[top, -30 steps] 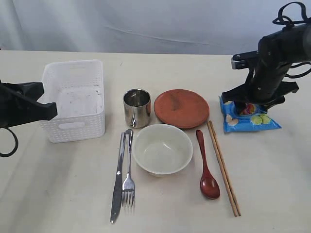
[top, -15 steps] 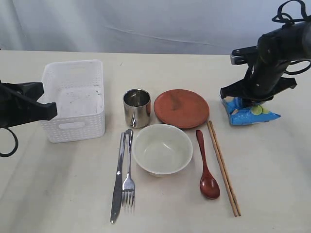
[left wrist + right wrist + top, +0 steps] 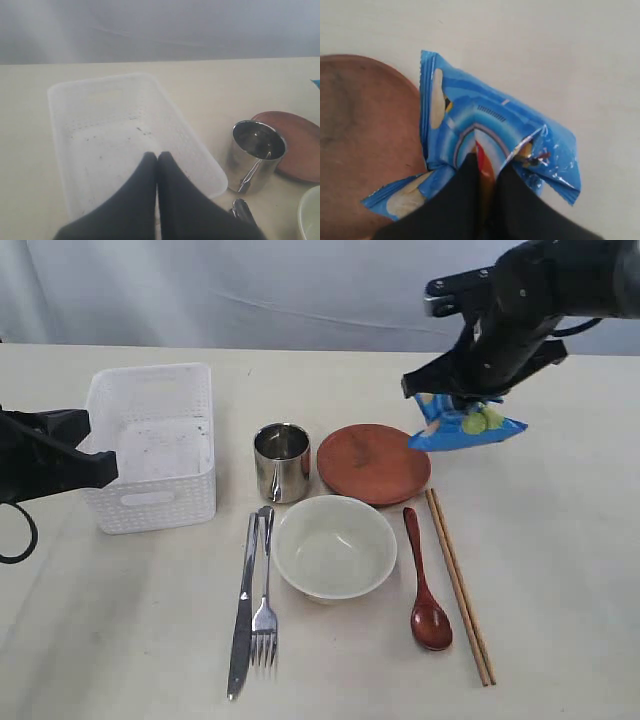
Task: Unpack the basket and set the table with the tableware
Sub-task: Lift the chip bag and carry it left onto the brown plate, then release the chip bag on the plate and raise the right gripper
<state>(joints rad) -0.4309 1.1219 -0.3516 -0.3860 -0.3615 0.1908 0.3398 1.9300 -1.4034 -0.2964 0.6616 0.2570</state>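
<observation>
Table (image 3: 560, 570): pale top carrying everything below. Basket (image 3: 150, 502): white, at far left, nothing inside. The left gripper (image 3: 157, 156) hangs at the basket's left side, its two fingers pressed flat together, holding nothing and touching no tableware.

Plate (image 3: 370, 462): reddish-brown, centre, right of the basket. Bowl (image 3: 335, 550): cream, just nearer than the plate. Chip bag (image 3: 470, 428): blue, hanging clear of the table over the plate's far right edge. The right gripper (image 3: 485, 165) is closed on its middle, the foil pinched between the fingers; the plate lies below, apart from them.

Cup (image 3: 281, 462): steel, upright between basket and plate. Knife (image 3: 242, 610) and fork (image 3: 265, 610): side by side left of the bowl. Chopsticks (image 3: 460, 585) and spoon (image 3: 425, 590): right of the bowl, spoon nearer to it.
</observation>
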